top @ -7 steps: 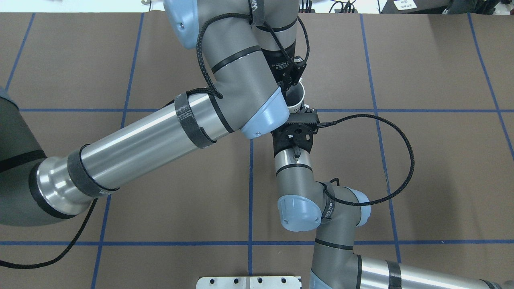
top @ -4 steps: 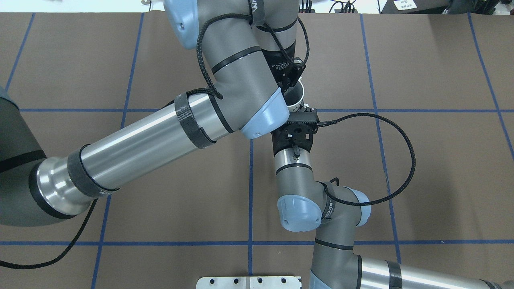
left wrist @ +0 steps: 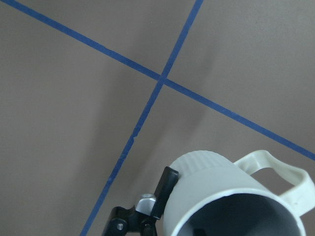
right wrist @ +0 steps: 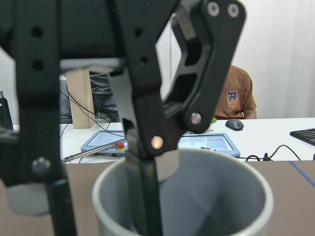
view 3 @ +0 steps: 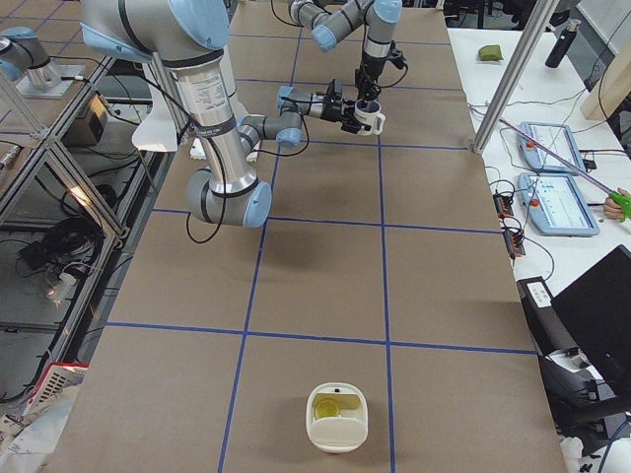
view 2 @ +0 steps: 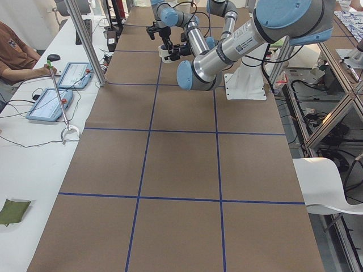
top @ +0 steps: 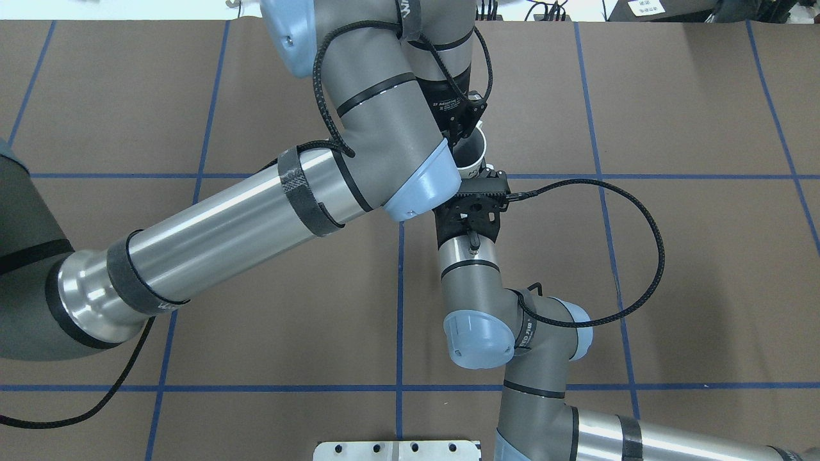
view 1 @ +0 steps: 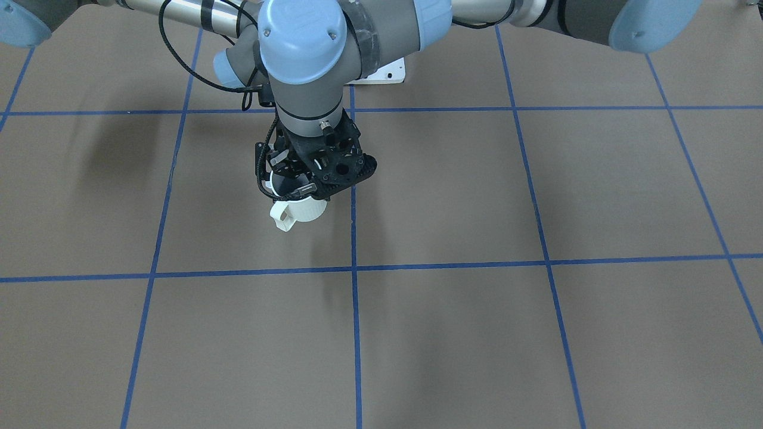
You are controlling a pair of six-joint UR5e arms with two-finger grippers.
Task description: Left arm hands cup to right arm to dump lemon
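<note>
The cream-white cup (top: 475,152) hangs above the brown table, its handle (view 1: 282,219) pointing away from the robot. My left gripper (top: 466,125) comes down on the rim and is shut on the cup wall, with one finger (right wrist: 142,196) inside the cup. My right gripper (view 3: 351,111) reaches in level from the robot's side. One of its fingers (left wrist: 167,183) lies against the cup's outer wall, and the left arm's elbow hides the rest, so its state is unclear. A yellow-green lemon (view 3: 327,406) lies in a cream bowl (view 3: 336,434) far down the table. The cup's bottom is hidden.
Blue tape lines grid the brown table cover (top: 672,275). A white mounting plate (top: 397,450) sits at the robot's edge. Beside the table are tablets (view 2: 48,105) and a seated person (right wrist: 237,93). The right arm's cable (top: 647,256) loops out to the right.
The right arm's elbow and cable loop have shifted slightly. The left gripper has moved a touch. The cup stays where it was.
</note>
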